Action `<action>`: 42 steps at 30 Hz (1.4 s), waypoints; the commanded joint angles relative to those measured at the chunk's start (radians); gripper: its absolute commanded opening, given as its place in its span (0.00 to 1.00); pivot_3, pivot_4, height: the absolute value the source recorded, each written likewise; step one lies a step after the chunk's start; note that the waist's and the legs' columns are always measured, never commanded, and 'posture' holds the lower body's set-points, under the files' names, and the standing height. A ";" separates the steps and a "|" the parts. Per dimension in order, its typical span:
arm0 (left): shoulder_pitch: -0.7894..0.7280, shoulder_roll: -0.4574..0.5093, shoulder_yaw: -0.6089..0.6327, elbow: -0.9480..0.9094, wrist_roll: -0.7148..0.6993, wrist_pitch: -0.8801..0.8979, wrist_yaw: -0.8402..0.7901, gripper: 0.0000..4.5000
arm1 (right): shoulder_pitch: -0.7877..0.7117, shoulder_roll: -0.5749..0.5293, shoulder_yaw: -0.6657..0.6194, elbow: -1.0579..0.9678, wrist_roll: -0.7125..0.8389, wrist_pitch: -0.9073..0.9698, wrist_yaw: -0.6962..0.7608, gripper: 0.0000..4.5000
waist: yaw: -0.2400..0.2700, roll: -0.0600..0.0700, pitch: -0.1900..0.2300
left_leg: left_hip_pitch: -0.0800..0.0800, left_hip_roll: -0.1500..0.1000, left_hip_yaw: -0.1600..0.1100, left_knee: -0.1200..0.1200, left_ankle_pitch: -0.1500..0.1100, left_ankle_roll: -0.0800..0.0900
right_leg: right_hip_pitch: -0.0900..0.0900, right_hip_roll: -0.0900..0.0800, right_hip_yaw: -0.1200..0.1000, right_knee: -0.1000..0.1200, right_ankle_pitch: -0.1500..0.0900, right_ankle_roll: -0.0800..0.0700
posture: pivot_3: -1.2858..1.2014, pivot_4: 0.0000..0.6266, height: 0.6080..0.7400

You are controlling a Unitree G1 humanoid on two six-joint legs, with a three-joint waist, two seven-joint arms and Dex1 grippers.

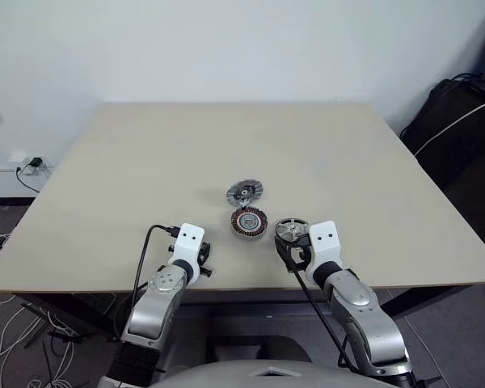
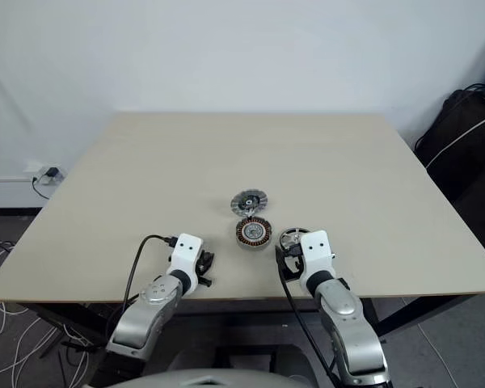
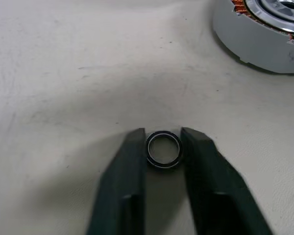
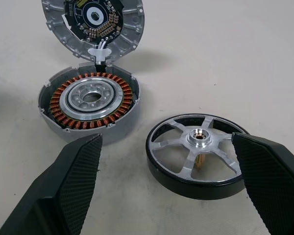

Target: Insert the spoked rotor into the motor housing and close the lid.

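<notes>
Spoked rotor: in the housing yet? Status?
Nothing is assembled. The silver spoked rotor with its dark rim lies on the table beside the copper-wound motor housing, between the open right tool's fingers. The left tool pinches a small metal ring. Insertion and closing the ribbed grey lid remain.

In the left wrist view you see the motor housing (image 3: 264, 36) cut off by the frame's edge, only part of its grey wall and copper windings showing. In the right wrist view the lid (image 4: 93, 24) is clipped at its upper rim, and the fine components on its inner face are too small to identify. From the head camera, the spoked rotor (image 1: 292, 229) lies partly hidden behind the right gripper (image 1: 295, 246).
</notes>
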 commanded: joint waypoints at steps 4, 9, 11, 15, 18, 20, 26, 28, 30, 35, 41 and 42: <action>0.019 -0.006 0.004 -0.061 -0.012 0.009 -0.004 0.15 | -0.023 0.000 -0.008 -0.013 -0.001 -0.016 0.001 1.00 | 0.000 0.000 0.000 | 0.000 0.000 0.000 0.000 0.000 0.000 | 0.000 0.000 0.000 0.000 0.000 0.000 | 0.52 0.00 1.00; -0.032 -0.023 0.009 -0.136 -0.046 -0.010 -0.030 0.15 | -0.028 -0.001 -0.007 -0.010 -0.001 -0.017 0.001 1.00 | 0.001 -0.002 0.001 | -0.001 0.000 0.000 0.000 0.000 0.000 | -0.001 0.000 0.000 0.000 0.000 0.000 | 0.52 0.00 1.00; -0.064 -0.032 0.010 -0.139 -0.058 -0.010 -0.039 0.15 | -0.031 0.000 -0.005 -0.008 -0.001 -0.018 0.002 1.00 | 0.001 -0.002 0.001 | -0.001 0.000 0.000 0.000 0.000 0.000 | -0.001 0.000 0.000 0.000 0.000 0.000 | 0.52 0.00 1.00; -0.134 -0.039 -0.005 -0.094 -0.066 -0.022 -0.065 0.15 | -0.040 0.004 -0.001 -0.002 -0.002 -0.019 0.002 1.00 | -0.001 -0.002 0.001 | -0.001 0.000 0.000 0.000 0.000 0.000 | -0.001 0.000 0.000 0.000 0.000 0.000 | 0.52 0.00 1.00; -0.185 -0.038 -0.029 -0.039 -0.063 -0.025 -0.094 0.15 | -0.043 0.007 0.000 0.002 -0.003 -0.023 0.000 1.00 | 0.001 -0.002 0.001 | -0.001 -0.001 0.000 0.000 0.000 0.000 | -0.001 0.001 0.000 0.000 0.000 0.000 | 0.52 0.00 1.00; -0.219 -0.039 -0.046 -0.002 -0.060 -0.030 -0.111 0.15 | -0.044 0.008 0.000 0.003 -0.004 -0.026 -0.001 1.00 | 0.001 -0.002 0.001 | -0.001 -0.001 0.000 0.001 0.000 0.000 | 0.000 0.001 0.000 0.000 0.000 0.000 | 0.52 0.00 1.00; -0.318 -0.069 -0.076 0.130 -0.066 -0.063 -0.157 0.15 | -0.034 0.013 -0.003 0.005 -0.005 -0.038 -0.006 1.00 | 0.002 -0.003 0.002 | -0.001 -0.001 0.000 0.002 0.000 0.001 | 0.001 0.002 -0.001 0.000 0.001 0.002 | 0.52 0.00 1.00; -0.346 -0.078 -0.078 0.182 -0.058 -0.083 -0.160 0.15 | -0.030 0.014 -0.004 0.005 -0.006 -0.042 -0.008 1.00 | 0.001 -0.003 0.002 | -0.001 -0.001 0.000 0.003 0.000 0.001 | 0.001 0.002 0.000 0.000 0.001 0.002 | 0.52 0.00 1.00; -0.374 -0.089 -0.077 0.230 -0.058 -0.097 -0.164 0.15 | -0.027 0.016 -0.006 0.001 -0.007 -0.041 -0.011 1.00 | 0.001 -0.004 0.002 | -0.001 -0.001 0.000 0.003 0.000 0.002 | 0.001 0.002 0.000 0.000 0.002 0.003 | 0.52 0.00 1.00; -0.431 -0.103 -0.096 0.339 -0.034 -0.140 -0.172 0.15 | -0.018 0.022 -0.013 -0.011 -0.009 -0.043 -0.022 1.00 | 0.001 -0.004 0.003 | -0.001 -0.001 0.000 0.003 0.000 0.002 | 0.001 0.003 0.000 0.000 0.002 0.003 | 0.52 0.00 1.00; -0.458 -0.117 -0.092 0.413 -0.011 -0.173 -0.163 0.15 | -0.009 0.027 -0.016 -0.018 -0.011 -0.045 -0.028 1.00 | 0.001 -0.005 0.003 | -0.001 -0.001 0.000 0.003 0.000 0.002 | 0.001 0.003 0.000 0.000 0.002 0.004 | 0.52 0.00 1.00; -0.460 -0.118 -0.092 0.420 -0.008 -0.176 -0.161 0.15 | -0.008 0.028 -0.017 -0.019 -0.012 -0.046 -0.029 1.00 | 0.001 -0.005 0.003 | -0.001 -0.001 0.000 0.003 0.000 0.002 | 0.001 0.003 0.000 0.000 0.002 0.004 | 0.52 0.00 1.00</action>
